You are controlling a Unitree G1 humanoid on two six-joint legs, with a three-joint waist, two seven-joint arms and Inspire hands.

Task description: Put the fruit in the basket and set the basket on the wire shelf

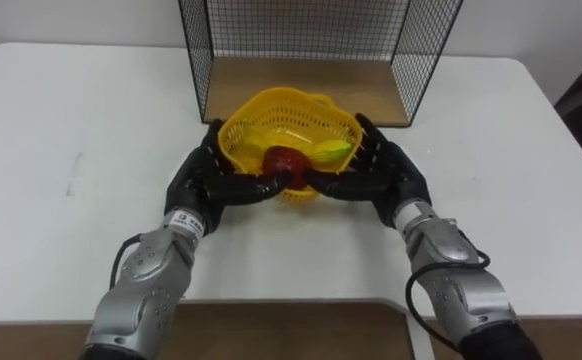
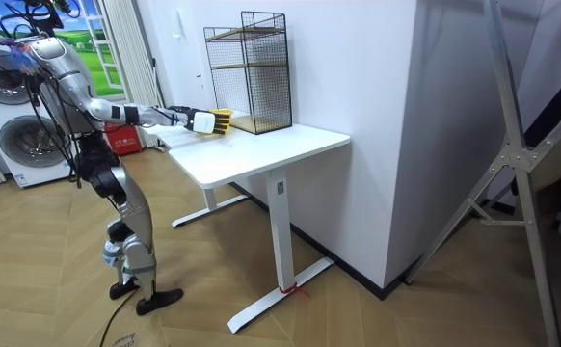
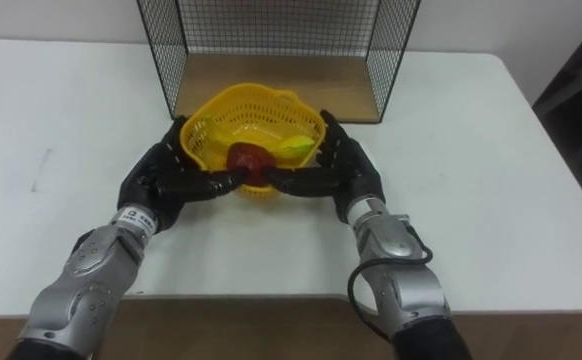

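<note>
A yellow plastic basket [image 1: 271, 102] is pressed between my two hands, just in front of the black wire shelf [image 1: 311, 40]. Inside it lie a red apple [image 1: 284, 160] and a yellow-green fruit [image 1: 329, 150]. My left hand [image 1: 203, 178] is flat against the basket's left side and my right hand [image 1: 386, 172] against its right side. Both have straight fingers, and the thumbs reach in along the front wall. Whether the basket rests on the table or is lifted I cannot tell. In the room view I stand at the table's long front side with both arms stretched towards the basket [image 2: 223, 118].
The wire shelf has a wooden floor [image 1: 371, 98] and its open front faces me. The white table [image 1: 71, 130] spreads wide on both sides. In the room view the shelf [image 2: 252, 72] stands against the wall, and washing machines [image 2: 6, 106] stand behind me.
</note>
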